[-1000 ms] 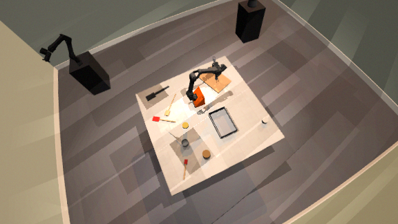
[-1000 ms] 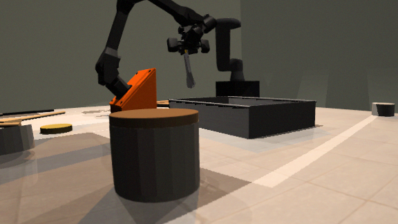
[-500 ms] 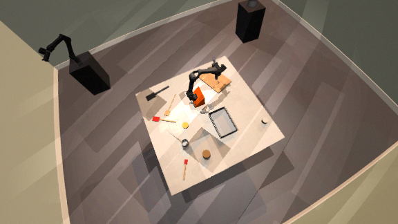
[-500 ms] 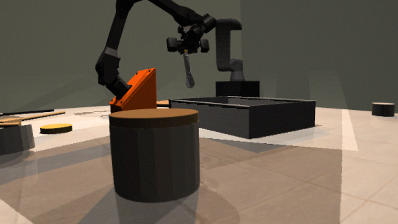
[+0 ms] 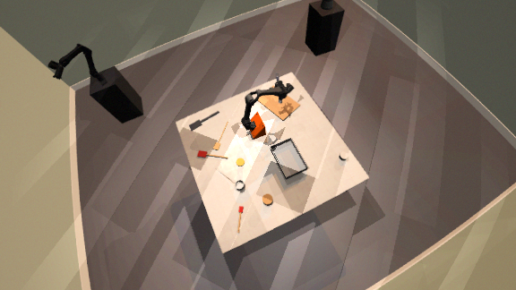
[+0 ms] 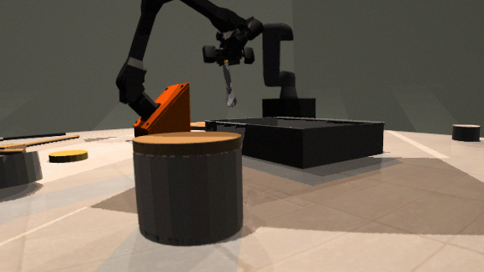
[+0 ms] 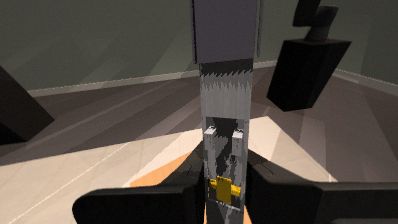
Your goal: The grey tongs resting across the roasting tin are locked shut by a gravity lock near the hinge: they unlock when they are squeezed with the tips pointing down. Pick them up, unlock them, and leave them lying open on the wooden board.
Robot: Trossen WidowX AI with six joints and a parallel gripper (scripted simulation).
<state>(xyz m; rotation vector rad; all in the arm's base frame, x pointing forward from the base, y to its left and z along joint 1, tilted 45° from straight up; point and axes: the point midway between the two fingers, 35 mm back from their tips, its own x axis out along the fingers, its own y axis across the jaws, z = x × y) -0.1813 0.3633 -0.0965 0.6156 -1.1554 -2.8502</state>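
While the arm is reaching out from its orange base (image 5: 258, 126) over the far part of the desk (image 5: 322, 148), the claw (image 6: 227, 61) is clamping the grey tongs (image 6: 228, 86) near their hinge end and holding them clear of every surface. In the exterior view the tongs are hanging almost straight down from the claw, tilting slightly, with their tips pointing downward and lying close together, above and behind the far edge of the black roasting tin (image 6: 311, 140). In the wrist view the two dark fingers are pressing on either side of the tongs (image 7: 225, 95), and a small yellow lock piece (image 7: 223, 189) is showing between them near the hinge; beyond it the two grey arms are running away from the camera side by side. A corner of the wooden board (image 7: 160, 175) is peeking out under the fingers in that view, and from the top the claw (image 5: 280, 88) is hovering over the wooden board (image 5: 283, 106), which is lying well apart from the roasting tin (image 5: 288, 157). Nearer the exterior camera, a dark round canister with a wooden lid (image 6: 187, 186) is standing on the desk, and a yellow disc (image 6: 68, 156) is lying off to its left.
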